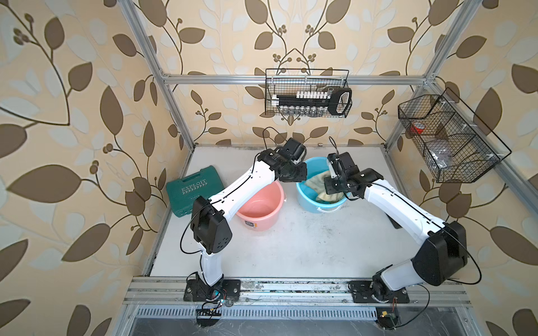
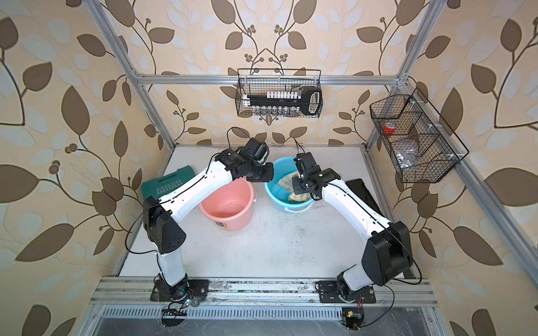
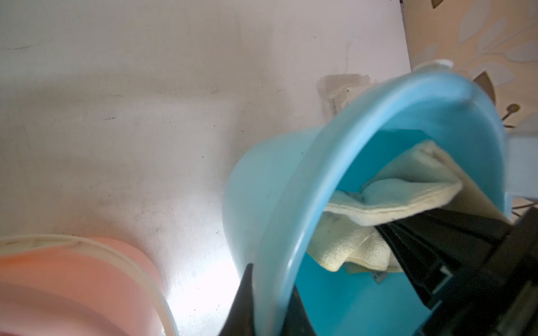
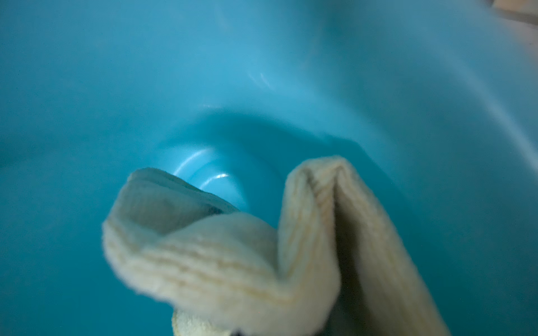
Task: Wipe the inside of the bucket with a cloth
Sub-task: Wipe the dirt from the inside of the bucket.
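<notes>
The blue bucket [image 1: 305,200] [image 2: 275,197] stands at the back middle of the table in both top views. My left gripper [image 1: 299,179] [image 3: 270,277] is shut on the bucket's left rim [image 3: 294,209], with one finger outside the wall and one inside. The pale yellow cloth [image 1: 314,181] [image 2: 286,183] [image 3: 393,197] [image 4: 233,256] hangs bunched inside the bucket. My right gripper [image 1: 332,189] [image 3: 387,232] reaches down into the bucket and is shut on the cloth. In the right wrist view the cloth's folds hide the fingers, and the bucket's blue floor [image 4: 209,177] shows beyond them.
A pink bucket [image 1: 262,221] [image 3: 87,276] stands just left of the blue one, under my left forearm. A green tool case [image 1: 195,186] lies at the table's left edge. Wire baskets hang on the back wall [image 1: 308,96] and the right wall [image 1: 448,139].
</notes>
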`<state>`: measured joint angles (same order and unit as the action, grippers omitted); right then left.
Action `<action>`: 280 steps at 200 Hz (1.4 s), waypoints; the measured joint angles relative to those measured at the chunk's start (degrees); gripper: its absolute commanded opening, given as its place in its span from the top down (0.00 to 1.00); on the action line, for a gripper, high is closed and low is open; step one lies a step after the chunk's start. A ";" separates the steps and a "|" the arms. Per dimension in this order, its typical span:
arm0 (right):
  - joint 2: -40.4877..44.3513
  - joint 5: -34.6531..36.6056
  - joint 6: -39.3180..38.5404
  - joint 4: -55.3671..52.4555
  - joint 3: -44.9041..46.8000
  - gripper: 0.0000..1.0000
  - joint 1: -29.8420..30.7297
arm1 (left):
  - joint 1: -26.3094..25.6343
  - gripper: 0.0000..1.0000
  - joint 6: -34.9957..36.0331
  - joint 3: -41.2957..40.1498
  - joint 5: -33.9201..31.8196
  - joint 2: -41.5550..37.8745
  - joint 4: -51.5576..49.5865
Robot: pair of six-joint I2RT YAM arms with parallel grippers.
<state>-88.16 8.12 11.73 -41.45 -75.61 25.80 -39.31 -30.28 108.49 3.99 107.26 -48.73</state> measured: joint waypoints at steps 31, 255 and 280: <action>-5.68 -8.28 -2.84 -1.57 -2.60 1.00 1.42 | 0.04 1.00 0.04 0.02 0.44 0.00 -0.22; -30.51 6.80 4.94 -2.16 -12.48 1.00 3.08 | 1.90 1.00 -8.70 -1.38 -0.11 3.91 -1.01; -30.45 3.50 5.35 -1.42 -12.44 1.00 3.08 | 1.92 1.00 -9.20 -2.16 -0.20 3.67 -0.61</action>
<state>-118.61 11.62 17.08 -42.87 -88.05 28.88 -37.39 -39.48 106.32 3.79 110.93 -49.34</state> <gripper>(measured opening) 0.050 0.119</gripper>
